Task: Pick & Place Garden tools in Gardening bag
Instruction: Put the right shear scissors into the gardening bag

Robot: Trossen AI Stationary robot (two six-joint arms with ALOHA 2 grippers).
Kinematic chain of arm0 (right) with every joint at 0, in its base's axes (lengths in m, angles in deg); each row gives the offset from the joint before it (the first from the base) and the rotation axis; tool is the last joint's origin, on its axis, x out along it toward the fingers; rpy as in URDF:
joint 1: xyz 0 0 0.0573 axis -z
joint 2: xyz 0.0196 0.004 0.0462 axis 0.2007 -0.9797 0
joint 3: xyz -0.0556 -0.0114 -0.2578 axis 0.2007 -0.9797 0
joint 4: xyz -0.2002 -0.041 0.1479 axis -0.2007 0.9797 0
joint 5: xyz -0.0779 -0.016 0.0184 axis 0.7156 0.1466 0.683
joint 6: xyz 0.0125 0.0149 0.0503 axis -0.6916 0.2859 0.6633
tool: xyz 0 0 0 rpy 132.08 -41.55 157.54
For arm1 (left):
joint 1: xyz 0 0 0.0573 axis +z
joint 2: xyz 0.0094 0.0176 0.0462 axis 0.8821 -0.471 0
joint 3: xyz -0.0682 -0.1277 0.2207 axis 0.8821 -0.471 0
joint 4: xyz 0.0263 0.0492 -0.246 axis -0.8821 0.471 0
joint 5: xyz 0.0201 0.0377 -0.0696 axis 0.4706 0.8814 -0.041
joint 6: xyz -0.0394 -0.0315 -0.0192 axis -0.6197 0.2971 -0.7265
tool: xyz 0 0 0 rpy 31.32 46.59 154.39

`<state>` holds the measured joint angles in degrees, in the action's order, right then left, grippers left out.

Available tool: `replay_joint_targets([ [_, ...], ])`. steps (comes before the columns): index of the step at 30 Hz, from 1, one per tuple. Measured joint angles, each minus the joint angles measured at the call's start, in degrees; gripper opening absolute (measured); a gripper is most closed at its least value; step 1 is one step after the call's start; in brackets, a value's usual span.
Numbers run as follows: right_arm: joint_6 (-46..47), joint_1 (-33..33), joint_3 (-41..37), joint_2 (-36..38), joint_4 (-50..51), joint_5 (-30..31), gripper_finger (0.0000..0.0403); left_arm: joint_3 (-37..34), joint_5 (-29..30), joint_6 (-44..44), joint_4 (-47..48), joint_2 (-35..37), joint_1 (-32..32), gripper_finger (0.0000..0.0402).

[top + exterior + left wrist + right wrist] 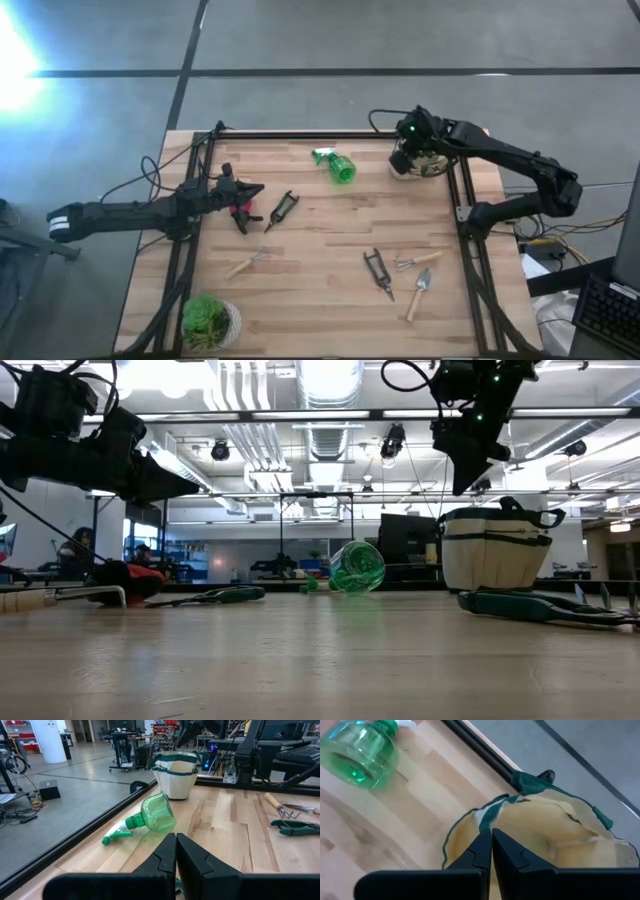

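The gardening bag (420,160) stands upright at the far right corner of the table (330,250), just inside the frame rail, with its mouth facing up. I read the right gripper (491,842) as directly above that mouth: its wrist view looks straight down past closed fingers into the pale lining, and the fingers hold nothing. The left gripper (176,851) is also closed and empty, hovering near the left edge above the red-handled tool (240,210), with the black pruners (283,208) just beside it. None of the garden tools is in the bag yet, as far as I can see. The green spray bottle (338,166) lies on its side between the two arms, near the bag on its left, its long axis running roughly across the table with the nozzle pointing away from the bag. I judge the right arm the nearer one for it; the bottle is low and to the side of that gripper, well below it. A wooden-handled trowel (420,294), a small fork (416,262) and a second pair of pruners (378,272) lie nearer the front right. The left arm has the shorter reach to the red-handled tool, which lies just under its fingers.
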<state>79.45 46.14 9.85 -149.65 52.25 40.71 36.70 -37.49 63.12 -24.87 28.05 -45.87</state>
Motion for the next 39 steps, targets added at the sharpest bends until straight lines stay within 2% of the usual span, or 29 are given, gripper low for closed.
replay_joint_targets([
  [4,-0.16,0.02,-0.62,0.08,0.00,0.04,0.0031,-0.01,0.02,0.02,0.00,0.00,0.02,0.0014],
  [8,-0.01,0.00,-0.64,-0.02,-0.44,0.11,0.0075,0.00,0.02,0.01,0.00,0.00,0.01,0.0014],
  [13,4.64,0.00,-0.64,-0.02,0.16,0.08,0.0135,0.00,0.01,0.02,0.00,0.00,0.00,0.0014],
  [18,9.11,0.00,-0.66,-0.02,1.40,-1.56,0.0168,0.00,0.01,0.01,0.00,-0.01,0.00,0.0014],
  [24,9.24,0.00,-0.66,-0.02,1.59,-1.57,0.0175,0.00,0.00,0.02,0.00,0.00,0.01,0.0014],
  [39,8.47,0.00,-0.69,-0.02,1.55,-1.25,0.0153,-0.01,0.01,0.02,0.00,-0.02,0.02,0.0014],
])
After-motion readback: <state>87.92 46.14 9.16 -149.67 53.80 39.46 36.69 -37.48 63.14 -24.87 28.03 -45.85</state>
